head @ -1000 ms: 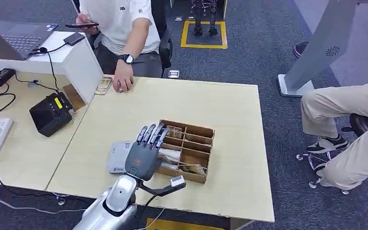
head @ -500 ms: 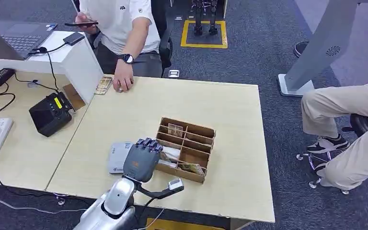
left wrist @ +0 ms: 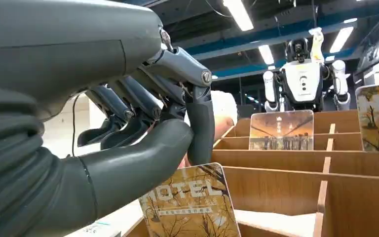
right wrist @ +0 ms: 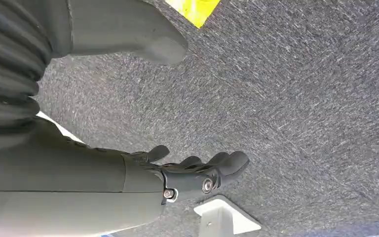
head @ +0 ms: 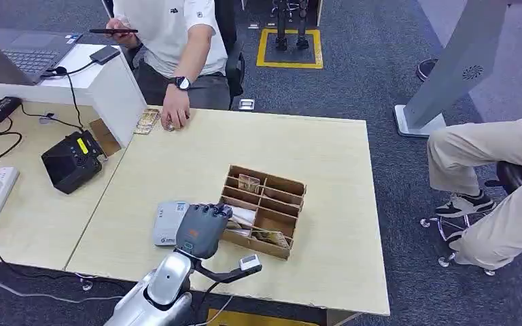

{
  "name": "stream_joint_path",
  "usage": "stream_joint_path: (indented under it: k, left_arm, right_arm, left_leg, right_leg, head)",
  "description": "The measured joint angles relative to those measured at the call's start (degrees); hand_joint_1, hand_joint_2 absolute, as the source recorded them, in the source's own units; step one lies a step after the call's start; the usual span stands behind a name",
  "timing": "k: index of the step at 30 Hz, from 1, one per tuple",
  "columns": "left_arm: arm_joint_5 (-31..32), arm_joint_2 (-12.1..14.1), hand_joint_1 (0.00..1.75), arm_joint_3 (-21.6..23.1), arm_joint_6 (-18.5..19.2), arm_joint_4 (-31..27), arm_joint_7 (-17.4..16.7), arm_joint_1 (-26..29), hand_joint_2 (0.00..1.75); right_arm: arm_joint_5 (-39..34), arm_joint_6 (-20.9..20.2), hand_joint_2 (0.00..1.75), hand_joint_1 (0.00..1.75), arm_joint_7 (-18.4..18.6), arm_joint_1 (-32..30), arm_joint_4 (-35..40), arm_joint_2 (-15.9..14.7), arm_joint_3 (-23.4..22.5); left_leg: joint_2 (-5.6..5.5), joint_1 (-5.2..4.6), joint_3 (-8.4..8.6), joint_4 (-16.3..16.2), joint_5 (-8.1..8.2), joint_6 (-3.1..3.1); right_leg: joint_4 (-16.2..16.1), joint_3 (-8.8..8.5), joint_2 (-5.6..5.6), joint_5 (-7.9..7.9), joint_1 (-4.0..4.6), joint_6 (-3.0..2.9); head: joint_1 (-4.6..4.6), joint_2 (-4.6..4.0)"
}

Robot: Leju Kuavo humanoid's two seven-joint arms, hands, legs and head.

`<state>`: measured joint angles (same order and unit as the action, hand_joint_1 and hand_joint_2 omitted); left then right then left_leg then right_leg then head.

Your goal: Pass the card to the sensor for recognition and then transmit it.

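Note:
A wooden divider box [head: 298,185] stands on the light table [head: 326,149]. My left hand [head: 204,227] hovers over its near-left compartment with the fingers curled down. In the left wrist view the thumb and a dark finger of my left hand [left wrist: 143,123] close on the top edge of a brown "HOTEL" card [left wrist: 190,207], which stands in its compartment. A grey-white card sensor [head: 168,221] lies flat just left of the box, beside the hand. My right hand [right wrist: 197,173] hangs over the carpet, its fingers loosely apart and holding nothing.
Other picture cards [head: 248,182] [left wrist: 281,131] stand in the box's far compartments. A person's hand [head: 175,115] rests on the table's far edge by a small card stack [head: 147,121]. A black device [head: 71,161] and cables sit on the left desk. A seated person's legs [head: 489,170] are at right.
My left hand's fingers, stretched out flat over the box a second ago, have curled down into the near-left compartment onto the card. The box has shifted slightly; the sensor has not moved.

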<state>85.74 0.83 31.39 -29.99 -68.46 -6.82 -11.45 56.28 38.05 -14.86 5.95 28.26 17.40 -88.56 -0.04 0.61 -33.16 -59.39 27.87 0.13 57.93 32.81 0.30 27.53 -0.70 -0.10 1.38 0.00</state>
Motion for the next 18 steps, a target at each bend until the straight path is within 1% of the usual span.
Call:
stream_joint_path:
  k: [1, 2, 3, 7, 12, 15, 18]
  left_arm:
    - [0.0, 0.0, 1.75, 0.0, 0.0, 0.0, 0.3, 0.0, 1.75]
    - [0.0, 0.0, 1.06, 0.0, 0.0, 0.0, 0.5, 0.0, 1.75]
    - [0.0, 0.0, 0.00, 0.0, 0.0, 0.0, 0.6, 0.0, 1.75]
    - [0.0, 0.2, 0.00, 0.0, -1.6, 0.0, 0.0, 0.2, 1.75]
    - [0.0, 0.9, 0.00, 0.0, -8.1, 0.0, -4.5, 0.5, 1.75]
    - [0.0, 2.3, 0.00, 0.0, -9.2, -2.1, -8.0, 0.8, 1.75]
    - [0.0, 3.7, 0.00, 0.1, -9.4, -5.5, -10.0, 1.1, 1.75]
  right_arm:
    - [0.0, 0.0, 1.75, 0.00, 0.0, 0.0, 0.0, 0.0, 0.0]
    - [0.0, 0.0, 1.75, 0.00, 0.0, 0.0, 0.0, 0.0, 0.0]
    - [0.1, 0.0, 1.75, 0.00, 0.0, 0.0, 0.0, 0.0, 0.0]
    - [0.1, 0.0, 1.75, 0.00, 0.0, 0.0, 0.0, 0.0, 0.0]
    - [1.1, 0.0, 1.75, 0.00, 0.0, 0.0, 0.0, 0.0, 0.0]
    - [1.3, 0.0, 1.75, 0.00, 0.0, 0.0, 0.0, 0.0, 0.0]
    - [2.1, 0.0, 1.75, 0.00, 0.1, 0.0, 0.0, 0.0, 0.0]
  left_leg:
    - [0.00, 0.00, 0.00, 0.0, 0.00, 0.00]
    - [0.00, 0.00, 0.00, 0.0, 0.00, 0.00]
    - [0.00, 0.00, 0.00, 0.0, 0.00, 0.00]
    - [0.00, 0.00, 0.00, 0.0, 0.00, 0.00]
    - [0.00, 0.00, -0.01, 0.0, 0.00, 0.00]
    - [0.01, 0.01, -0.01, 0.0, 0.00, 0.00]
    - [0.00, 0.01, -0.02, 0.0, 0.00, 0.00]
  right_leg:
    - [0.0, 0.00, 0.00, 0.00, 0.00, 0.00]
    - [0.0, 0.00, 0.00, 0.00, 0.00, 0.00]
    - [0.0, 0.00, 0.00, 0.00, 0.00, 0.00]
    - [0.0, 0.00, -0.01, 0.00, 0.00, 0.00]
    - [0.0, 0.00, 0.00, 0.00, 0.00, 0.00]
    - [0.0, 0.03, 0.00, 0.00, 0.00, 0.00]
    - [0.0, 0.03, 0.00, 0.01, 0.00, -0.01]
  head:
    - [0.00, 0.00]
    - [0.00, 0.00]
    - [0.00, 0.00]
    - [0.00, 0.00]
    - [0.00, 0.00]
    - [0.00, 0.00]
    - [0.00, 0.00]
